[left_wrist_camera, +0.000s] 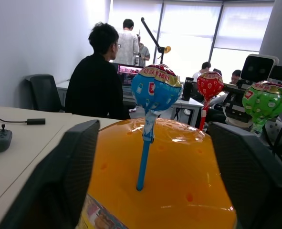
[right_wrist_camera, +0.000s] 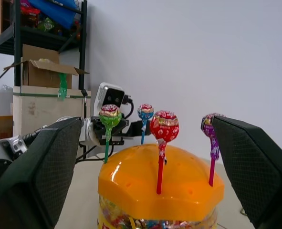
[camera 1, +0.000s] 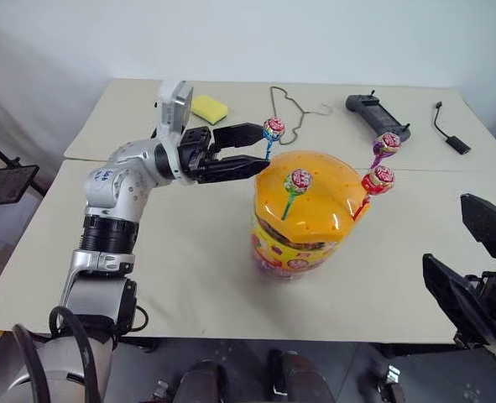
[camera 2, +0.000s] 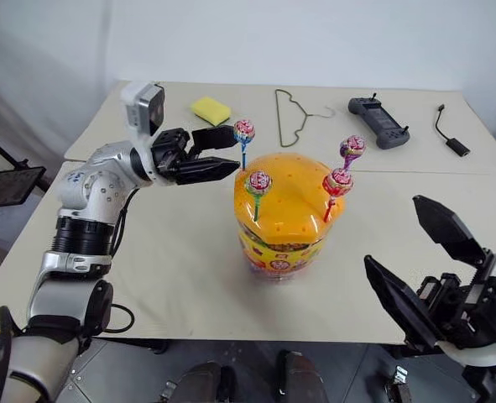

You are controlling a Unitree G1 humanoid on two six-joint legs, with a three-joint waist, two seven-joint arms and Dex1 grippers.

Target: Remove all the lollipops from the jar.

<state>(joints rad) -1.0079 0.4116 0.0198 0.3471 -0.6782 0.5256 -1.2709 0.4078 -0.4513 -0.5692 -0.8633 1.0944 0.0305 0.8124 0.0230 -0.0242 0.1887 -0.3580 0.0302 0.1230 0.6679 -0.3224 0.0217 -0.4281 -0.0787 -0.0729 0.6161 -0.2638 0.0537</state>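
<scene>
Lollipops, four, stand upright by their sticks in the orange lid [camera 1: 310,197] of the jar [camera 1: 294,248] on the bench [camera 1: 189,252]. Left tool [camera 1: 252,149], released, straddles the blue-stick lollipop [camera 1: 273,128]. Right tool [camera 2: 415,260], released, sits beside the jar.

the jar [camera 1: 302,222] stands mid-table [camera 1: 189,277], four lollipops [camera 1: 299,181] stuck upright in its lid. near the far edge lie a sponge [camera 1: 210,108], a hanger [camera 1: 291,107], a controller [camera 1: 377,115] and a cable [camera 1: 449,130] toward the far right corner.
</scene>
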